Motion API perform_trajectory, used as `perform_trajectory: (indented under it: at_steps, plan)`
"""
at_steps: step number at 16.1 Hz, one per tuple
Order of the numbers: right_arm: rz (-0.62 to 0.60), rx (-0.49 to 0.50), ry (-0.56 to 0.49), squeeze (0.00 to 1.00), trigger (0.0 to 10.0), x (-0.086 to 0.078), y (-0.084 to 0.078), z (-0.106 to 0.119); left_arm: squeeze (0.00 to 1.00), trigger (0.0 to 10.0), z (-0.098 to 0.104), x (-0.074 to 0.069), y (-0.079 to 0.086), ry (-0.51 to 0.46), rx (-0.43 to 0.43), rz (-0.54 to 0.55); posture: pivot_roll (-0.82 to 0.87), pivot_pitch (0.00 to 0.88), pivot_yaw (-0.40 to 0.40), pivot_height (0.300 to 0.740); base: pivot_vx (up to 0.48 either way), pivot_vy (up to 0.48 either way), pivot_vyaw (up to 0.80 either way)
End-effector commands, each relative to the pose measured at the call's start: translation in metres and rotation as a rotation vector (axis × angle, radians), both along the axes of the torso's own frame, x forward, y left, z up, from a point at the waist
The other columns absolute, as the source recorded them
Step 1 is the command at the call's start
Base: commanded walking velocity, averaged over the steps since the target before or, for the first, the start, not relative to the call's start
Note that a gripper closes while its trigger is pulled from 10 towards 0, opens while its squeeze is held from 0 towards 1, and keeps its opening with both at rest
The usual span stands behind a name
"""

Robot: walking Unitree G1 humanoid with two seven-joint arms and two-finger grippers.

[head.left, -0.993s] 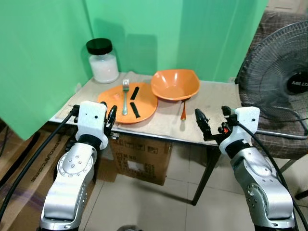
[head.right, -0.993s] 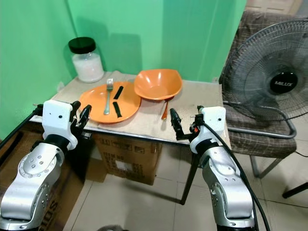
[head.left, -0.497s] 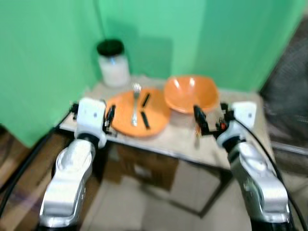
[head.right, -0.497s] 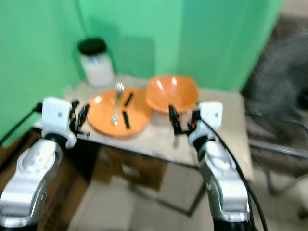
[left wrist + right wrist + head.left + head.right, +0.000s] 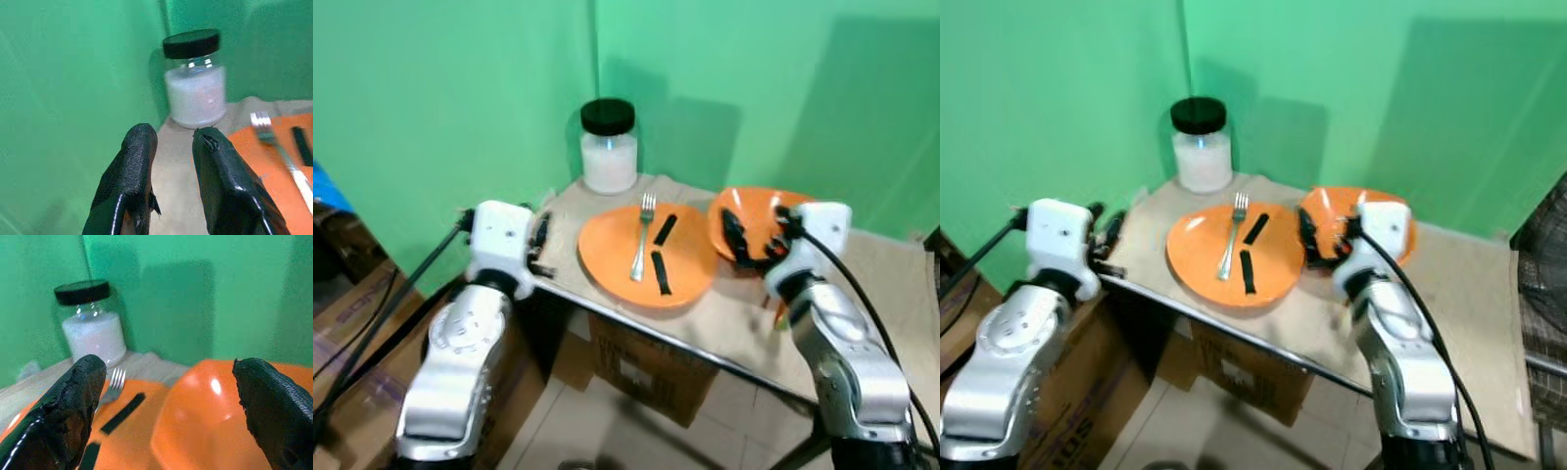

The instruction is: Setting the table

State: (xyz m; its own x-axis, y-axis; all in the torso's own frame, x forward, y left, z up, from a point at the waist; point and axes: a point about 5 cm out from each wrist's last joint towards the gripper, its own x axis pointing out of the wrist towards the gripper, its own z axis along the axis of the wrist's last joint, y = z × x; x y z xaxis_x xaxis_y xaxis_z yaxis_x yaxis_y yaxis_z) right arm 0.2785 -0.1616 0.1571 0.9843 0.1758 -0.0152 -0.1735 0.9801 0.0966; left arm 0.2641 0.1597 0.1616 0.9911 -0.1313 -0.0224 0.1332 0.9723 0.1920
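An orange plate (image 5: 690, 274) lies on the small table (image 5: 724, 328) with a silver fork (image 5: 641, 250) and two black strips on it. Right of it sits an orange bowl (image 5: 759, 211). My right gripper (image 5: 756, 230) hovers at the bowl's near side, open wide, nothing between its fingers (image 5: 73, 401). My left gripper (image 5: 541, 235) hangs at the table's left corner, its fingers (image 5: 137, 166) a narrow gap apart and empty, facing the jar. A bit of orange spoon (image 5: 780, 315) peeks out by my right arm.
A glass jar (image 5: 609, 147) of white powder with a black lid stands at the table's back left. Cardboard boxes (image 5: 641, 367) sit under the table. Green cloth hangs behind and to the left. A fan (image 5: 1545, 245) stands at the far right.
The camera has swung left and closer, so the fan has slid out to the right. My right gripper barely moved. Left arm barely moved.
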Motion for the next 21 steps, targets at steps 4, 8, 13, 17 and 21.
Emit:
perform_trajectory:
  at_steps: [4, 8, 13, 17, 21]
  plan:
    - [-0.002, -0.007, 0.010, 0.00, 10.0, 0.002, -0.008, 0.005, 0.00, 10.0, 0.003, 0.004, -0.006, -0.029, 0.012, -0.010, 0.11, 0.000, 0.027, 0.740, 0.000, -0.195, 0.00]
    - [0.019, -0.020, 0.029, 0.00, 10.0, 0.005, -0.008, 0.007, 0.00, 10.0, 0.003, 0.005, -0.007, -0.032, 0.008, -0.007, 0.11, 0.000, 0.025, 0.740, 0.000, -0.429, 0.00]
    - [0.064, -0.046, 0.112, 0.00, 10.0, 0.007, -0.009, 0.009, 0.00, 10.0, 0.002, 0.002, -0.010, -0.023, 0.022, -0.050, 0.12, 0.000, 0.017, 0.740, 0.000, -0.258, 0.00]
    - [0.135, 0.049, 0.232, 0.13, 10.0, 0.013, 0.001, 0.008, 0.00, 10.0, -0.006, -0.009, -0.017, 0.044, 0.081, -0.267, 0.12, 0.000, 0.020, 0.740, 0.000, 0.000, 0.00]
    - [0.036, 0.231, 0.331, 1.00, 10.0, 0.030, 0.000, 0.008, 0.00, 10.0, -0.010, -0.010, -0.015, 0.087, 0.112, -0.342, 0.11, 0.000, 0.030, 0.740, 0.000, 0.000, 0.00]
